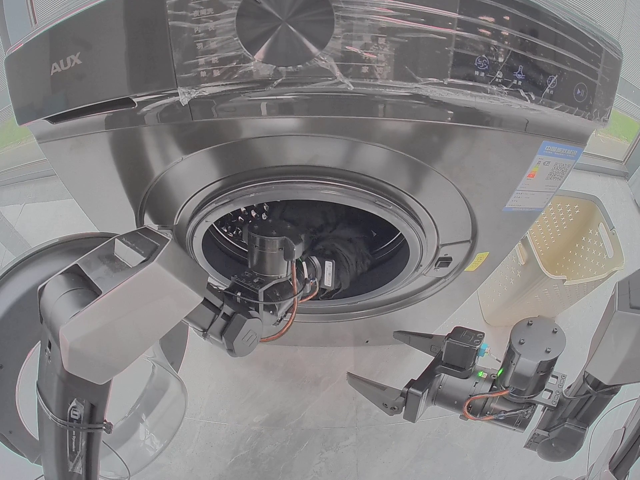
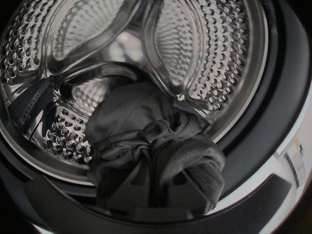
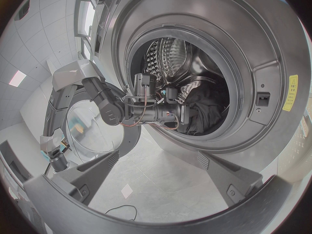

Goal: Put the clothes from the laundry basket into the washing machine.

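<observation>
Between the left jaws, clamped on it, a bunched black garment stretches ahead into the washing machine drum; outside, the right jaws gape wide, laundry basket behind them.

Your left arm in angular silver-grey shells, black round wrist joints, orange cables at both wrists, right pincer dark with pointed fingers, perhaps a green lamp behind it

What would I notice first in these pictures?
The big grey washing machine, with its round drum open. The left gripper is inside it, clamped on a dark garment. The right gripper hangs open below, near a cream laundry basket.
</observation>
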`<state>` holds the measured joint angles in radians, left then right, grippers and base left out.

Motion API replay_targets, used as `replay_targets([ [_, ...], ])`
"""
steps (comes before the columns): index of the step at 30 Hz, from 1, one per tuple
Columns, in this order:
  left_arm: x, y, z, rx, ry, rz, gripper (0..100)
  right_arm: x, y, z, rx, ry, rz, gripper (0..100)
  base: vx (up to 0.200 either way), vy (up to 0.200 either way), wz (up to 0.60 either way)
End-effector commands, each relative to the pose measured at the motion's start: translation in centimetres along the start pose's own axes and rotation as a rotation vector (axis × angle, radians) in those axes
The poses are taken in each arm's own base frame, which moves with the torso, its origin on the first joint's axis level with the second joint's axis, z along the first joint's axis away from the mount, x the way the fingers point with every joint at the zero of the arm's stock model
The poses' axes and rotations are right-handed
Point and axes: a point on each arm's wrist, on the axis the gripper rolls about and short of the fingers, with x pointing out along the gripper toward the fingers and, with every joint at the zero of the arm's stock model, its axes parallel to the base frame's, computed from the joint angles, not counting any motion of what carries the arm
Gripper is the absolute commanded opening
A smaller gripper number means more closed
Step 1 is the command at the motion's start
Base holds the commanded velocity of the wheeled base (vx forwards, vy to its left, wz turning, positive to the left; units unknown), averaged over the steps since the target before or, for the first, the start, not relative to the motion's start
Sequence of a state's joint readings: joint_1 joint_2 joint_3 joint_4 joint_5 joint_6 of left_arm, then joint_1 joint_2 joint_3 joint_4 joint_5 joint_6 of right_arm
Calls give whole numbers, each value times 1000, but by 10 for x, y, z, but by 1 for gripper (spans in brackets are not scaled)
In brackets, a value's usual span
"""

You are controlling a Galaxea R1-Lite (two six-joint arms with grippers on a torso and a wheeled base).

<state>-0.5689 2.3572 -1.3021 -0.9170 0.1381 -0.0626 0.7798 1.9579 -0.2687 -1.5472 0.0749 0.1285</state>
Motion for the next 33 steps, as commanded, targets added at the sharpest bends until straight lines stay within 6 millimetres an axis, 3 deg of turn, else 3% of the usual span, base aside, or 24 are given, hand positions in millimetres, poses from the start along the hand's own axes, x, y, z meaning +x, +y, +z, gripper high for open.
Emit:
replay_targets([
  [1,23,12,15,-64,-112,87,0,0,0,0,0,1,1,100,0,0,0],
  [6,39,23,34,-114,-209,133,0,0,0,-1,0,2,1,100,0,0,0],
  [15,62,37,49,-168,-344,199,0,0,1,-1,0,3,2,100,0,0,0],
  [19,66,38,47,-173,-351,209,0,0,1,-1,0,4,4,100,0,0,0],
  [23,62,34,26,-155,-267,208,0,0,1,-1,0,3,4,100,0,0,0],
  [24,59,34,19,-148,-233,211,100,0,1,-1,0,3,4,100,0,0,0],
  [27,53,30,14,-141,-196,206,100,0,1,-1,0,3,4,100,0,0,0],
  [33,6,20,39,-118,-61,167,100,0,1,-1,0,3,4,100,0,0,0],
])
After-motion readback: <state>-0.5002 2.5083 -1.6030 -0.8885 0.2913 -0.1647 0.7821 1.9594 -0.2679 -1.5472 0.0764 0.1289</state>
